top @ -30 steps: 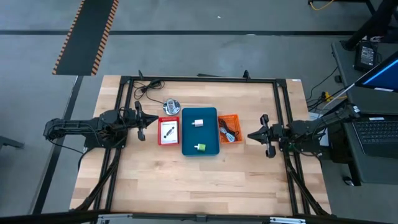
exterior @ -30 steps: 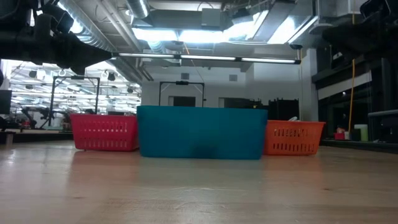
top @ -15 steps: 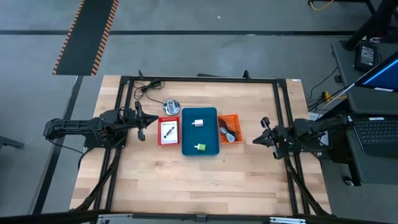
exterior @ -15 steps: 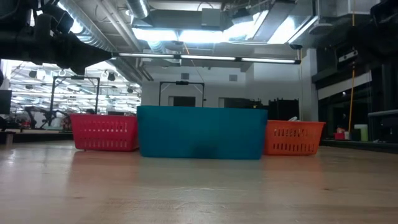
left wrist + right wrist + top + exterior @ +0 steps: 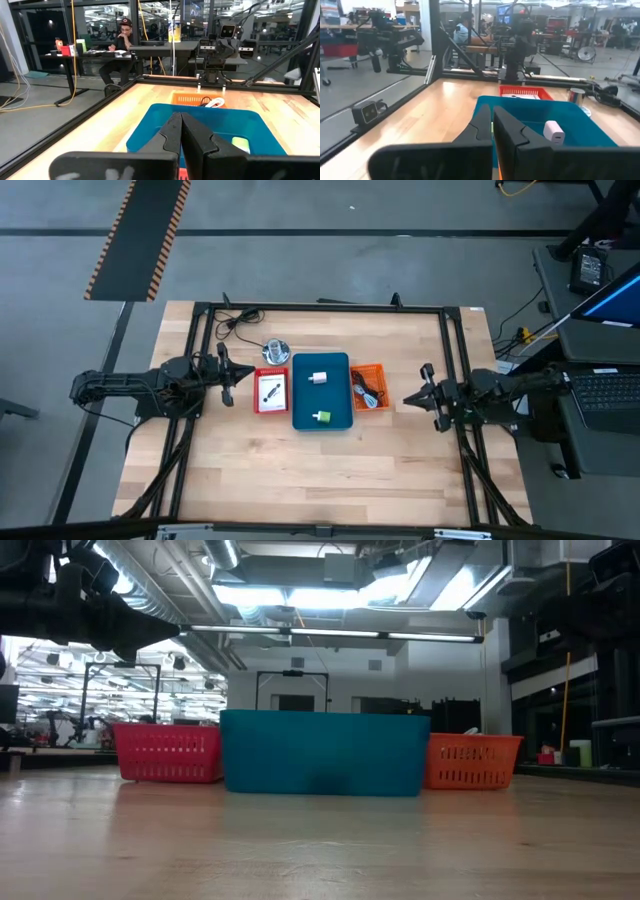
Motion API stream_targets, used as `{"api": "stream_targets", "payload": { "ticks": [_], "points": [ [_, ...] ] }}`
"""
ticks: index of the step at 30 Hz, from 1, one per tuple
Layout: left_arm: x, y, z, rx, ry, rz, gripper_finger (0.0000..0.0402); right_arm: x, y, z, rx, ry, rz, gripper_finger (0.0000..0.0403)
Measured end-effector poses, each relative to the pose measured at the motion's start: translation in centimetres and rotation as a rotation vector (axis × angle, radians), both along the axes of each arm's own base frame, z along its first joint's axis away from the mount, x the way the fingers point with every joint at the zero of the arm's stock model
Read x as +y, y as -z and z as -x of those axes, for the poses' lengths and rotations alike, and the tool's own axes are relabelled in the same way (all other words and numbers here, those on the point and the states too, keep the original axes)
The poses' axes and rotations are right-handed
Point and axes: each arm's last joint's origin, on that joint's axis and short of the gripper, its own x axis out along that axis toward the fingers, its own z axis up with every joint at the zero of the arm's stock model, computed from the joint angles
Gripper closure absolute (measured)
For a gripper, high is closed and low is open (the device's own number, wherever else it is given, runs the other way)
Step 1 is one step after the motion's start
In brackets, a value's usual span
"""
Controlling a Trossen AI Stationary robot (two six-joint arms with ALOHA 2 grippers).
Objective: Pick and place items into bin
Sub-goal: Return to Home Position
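Observation:
Three containers stand in a row mid-table: a red basket [image 5: 270, 391] with a white card with black parts, a teal bin [image 5: 334, 402] holding a pale block [image 5: 318, 377] and a green cube [image 5: 322, 417], and an orange basket [image 5: 369, 388] with coiled cables [image 5: 366, 390]. My left gripper [image 5: 232, 376] hovers shut, left of the red basket. My right gripper [image 5: 408, 398] hovers shut, right of the orange basket. The left wrist view shows the shut fingers [image 5: 180, 117] before the teal bin [image 5: 200, 107]. The right wrist view shows the pale block [image 5: 553, 131].
A shiny silver round object [image 5: 276, 351] stands on the table beyond the red basket, with a black cable [image 5: 232, 320] near the far edge. A black frame runs around the table. Bare wood lies toward the near edge. People sit in the room beyond.
My right gripper swung slightly toward the table's right and near edges, then came most of the way back. The left arm and the containers stayed where they were.

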Motion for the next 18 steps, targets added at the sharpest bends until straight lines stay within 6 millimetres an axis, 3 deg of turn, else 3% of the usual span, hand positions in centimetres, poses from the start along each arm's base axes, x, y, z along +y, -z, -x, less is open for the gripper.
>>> {"api": "stream_targets", "payload": {
  "ticks": [18],
  "points": [
    [0.0, 0.0, 0.0, 0.0, 0.0, 0.0, 0.0398, -0.04, 0.01, -0.03, 0.004, 0.004, -0.008, 0.0402]
  ]
}}
